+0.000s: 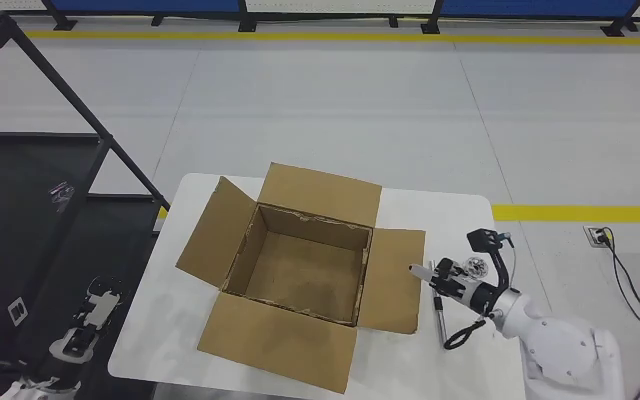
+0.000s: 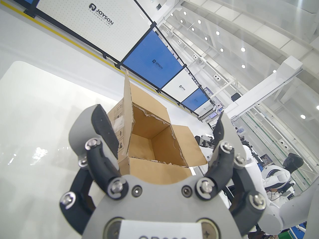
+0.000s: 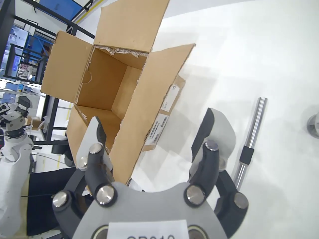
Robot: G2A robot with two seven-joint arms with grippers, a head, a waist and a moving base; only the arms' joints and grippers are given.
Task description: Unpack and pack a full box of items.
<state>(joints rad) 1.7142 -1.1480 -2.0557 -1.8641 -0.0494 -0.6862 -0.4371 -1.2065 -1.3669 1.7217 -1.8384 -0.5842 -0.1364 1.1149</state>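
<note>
A brown corrugated cardboard box [image 1: 320, 190] [image 2: 159, 172] [image 3: 154, 75] is sitting upright on a white table with rounded corners [image 1: 190, 320]. Its four flaps are spreading outward and its bare cardboard floor is showing from above. The torn edges of the inner rim are fraying along the top, and white printed labels are showing on the outer wall under the flap nearest the right arm.

Just beside that flap, a slim polished metal rod with a black band [image 1: 437, 310] [image 3: 254, 130] is lying flat on the table, apart from the box and running roughly along its side. Beyond the rod from the box, a small rounded metal piece [image 3: 314, 126] is sitting on the table, too cut off to identify.

The right gripper [image 3: 152, 118] is hanging above the table near the box's label side, between the box and the rod. Its fingers are spread wide and it is carrying nothing. The left gripper [image 2: 159, 111] is hanging well apart from the box on the opposite side, off the table's edge and aimed at the box. Its fingers are likewise spread wide and it is gripping nothing.

Farther out from the box on the left gripper's side, a black metal frame [image 1: 60, 200] is standing on the pale floor.
</note>
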